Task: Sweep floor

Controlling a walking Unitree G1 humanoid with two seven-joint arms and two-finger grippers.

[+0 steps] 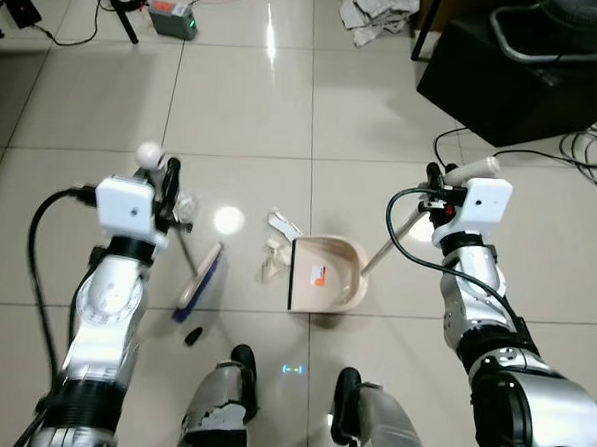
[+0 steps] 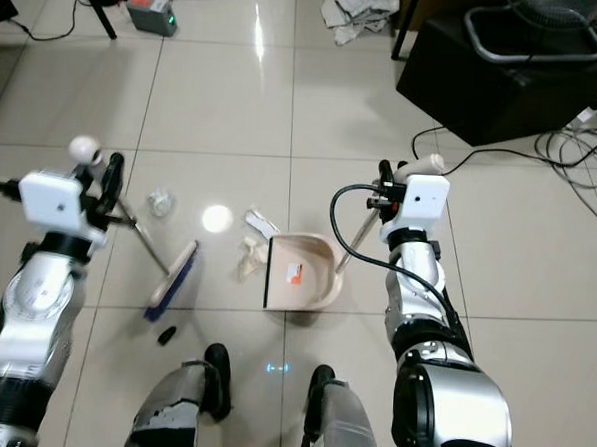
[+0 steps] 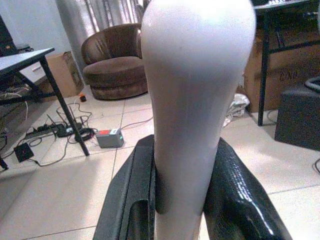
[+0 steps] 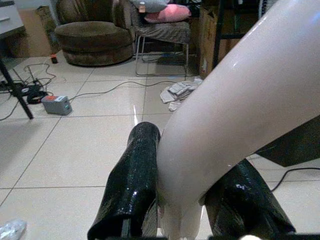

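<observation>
Head view, floor (image 1: 254, 111): pale glossy tiles with a bright glare spot just left of the paper scraps.
Head view, left gripper (image 1: 167, 182): raised at the left, pinching the white handle top of the broom (image 1: 197, 278).
Head view, broom: thin stick slanting down and rightward to a blue brush head resting on the tiles, left of the dustpan.
Head view, right gripper (image 1: 439, 181): raised at the right, clamped around the cream dustpan handle (image 1: 474, 170).
Head view, dustpan (image 1: 326, 275): beige, flat on the floor between the 2 arms, dark front edge facing the broom, small orange label inside.
Head view, paper scraps (image 1: 277, 244): crumpled white bits just left of the dustpan's edge, touching or nearly so.
Head view, small dark object (image 1: 193, 334): on the tile below the brush head, near the robot's feet.
Head view, background: black case (image 1: 517, 75) at upper right, crumpled cloth (image 1: 380, 12) at top, grey box (image 1: 173, 19) with a green light at upper left, loose cables at right.
Left wrist view, fingers (image 3: 235, 195): 2 black fingers pressed against both sides of the white handle.
Left wrist view, room: brown armchair (image 3: 117, 60) behind, grey box on the tiles.
Right wrist view, fingers (image 4: 130, 175): 2 black fingers closed around the cream handle crossing diagonally.
Right wrist view, room: brown armchair at rear, cloth on the floor.
</observation>
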